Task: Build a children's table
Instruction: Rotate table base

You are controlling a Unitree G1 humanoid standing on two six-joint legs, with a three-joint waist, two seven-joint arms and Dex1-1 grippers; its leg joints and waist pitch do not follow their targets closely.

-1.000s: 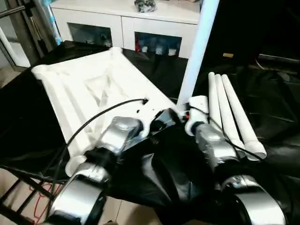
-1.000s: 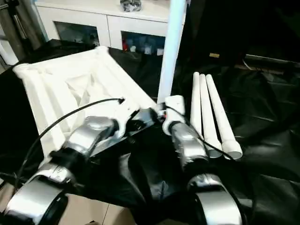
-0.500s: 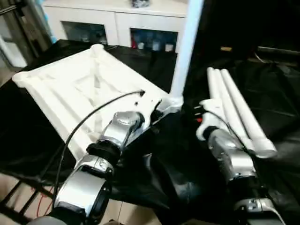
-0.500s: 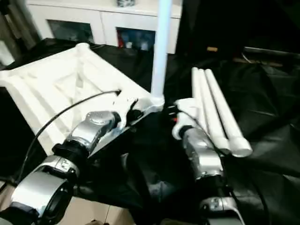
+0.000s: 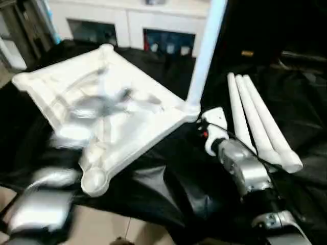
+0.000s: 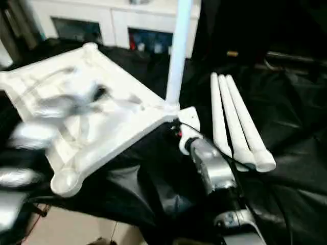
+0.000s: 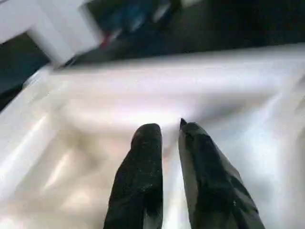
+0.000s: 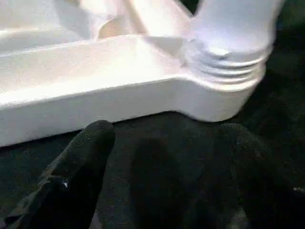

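The white tabletop (image 5: pixel 140 138) lies underside up on black cloth. One white leg (image 5: pixel 204 51) stands upright in its near right corner socket (image 8: pixel 224 67). Three more legs (image 5: pixel 255 122) lie side by side to the right. My right gripper (image 8: pixel 167 133) is open, just in front of that socket, touching nothing. My left arm (image 5: pixel 71 132) is a blur above the tabletop's left half. My left gripper (image 7: pixel 169 128) hovers over the ribbed underside, its fingers (image 7: pixel 147 143) a narrow gap apart and empty.
A white cabinet with glass doors (image 5: pixel 127 25) stands behind the work. The black cloth (image 5: pixel 168 189) hangs over the near edge, with bare floor (image 5: pixel 102 229) below. An empty corner socket (image 5: pixel 94 178) juts toward me.
My left gripper has come off the tabletop's near edge beside the upright leg's corner and swung left over the tabletop, its fingers parting slightly. The right gripper stays open near that corner.
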